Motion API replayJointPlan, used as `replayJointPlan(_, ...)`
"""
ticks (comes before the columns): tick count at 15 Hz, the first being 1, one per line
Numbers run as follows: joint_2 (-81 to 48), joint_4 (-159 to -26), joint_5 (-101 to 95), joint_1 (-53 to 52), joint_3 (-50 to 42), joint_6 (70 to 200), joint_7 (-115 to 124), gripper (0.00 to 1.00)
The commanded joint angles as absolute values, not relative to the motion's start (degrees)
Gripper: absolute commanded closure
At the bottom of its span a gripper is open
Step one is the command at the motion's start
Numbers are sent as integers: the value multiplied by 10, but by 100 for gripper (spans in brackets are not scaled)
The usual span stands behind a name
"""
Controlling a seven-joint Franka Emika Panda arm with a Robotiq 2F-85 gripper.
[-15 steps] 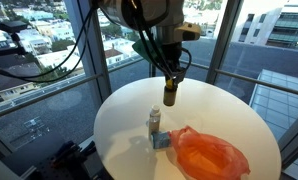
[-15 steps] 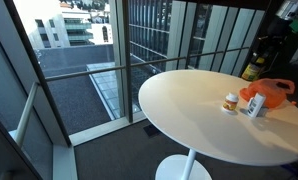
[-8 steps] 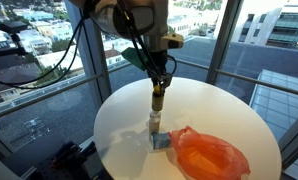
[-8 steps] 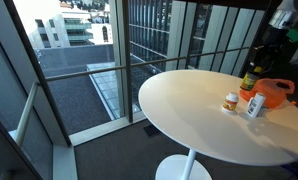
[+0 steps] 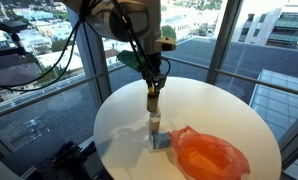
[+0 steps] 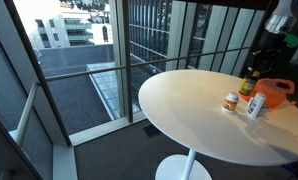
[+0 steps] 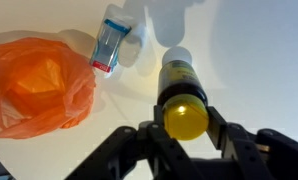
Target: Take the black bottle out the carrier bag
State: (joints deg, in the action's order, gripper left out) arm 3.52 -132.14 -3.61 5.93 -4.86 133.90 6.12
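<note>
My gripper (image 7: 183,112) is shut on the black bottle (image 7: 181,88), which has a yellow cap and hangs upright just above the round white table (image 5: 219,105). In both exterior views the bottle (image 5: 154,97) (image 6: 248,84) is held out of the orange carrier bag (image 5: 207,155) (image 6: 273,92), over the table beside it. The bag lies crumpled on the table, at the left in the wrist view (image 7: 34,82).
A small white bottle (image 5: 155,124) (image 6: 230,102) and a small white and blue box (image 7: 111,42) (image 6: 255,105) stand on the table between the held bottle and the bag. Glass walls and a railing (image 6: 179,45) surround the table.
My gripper has carried the black bottle away from the bag side of the table toward the small bottle and box, and lowered it nearer to the tabletop.
</note>
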Motion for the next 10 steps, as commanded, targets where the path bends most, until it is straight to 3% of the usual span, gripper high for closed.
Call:
replayJointPlan(1, 36, -1324, -57, 57, -46, 1352, 64, 80)
replayJointPlan(10, 12, -1305, -58, 51, -41, 1372, 68, 80)
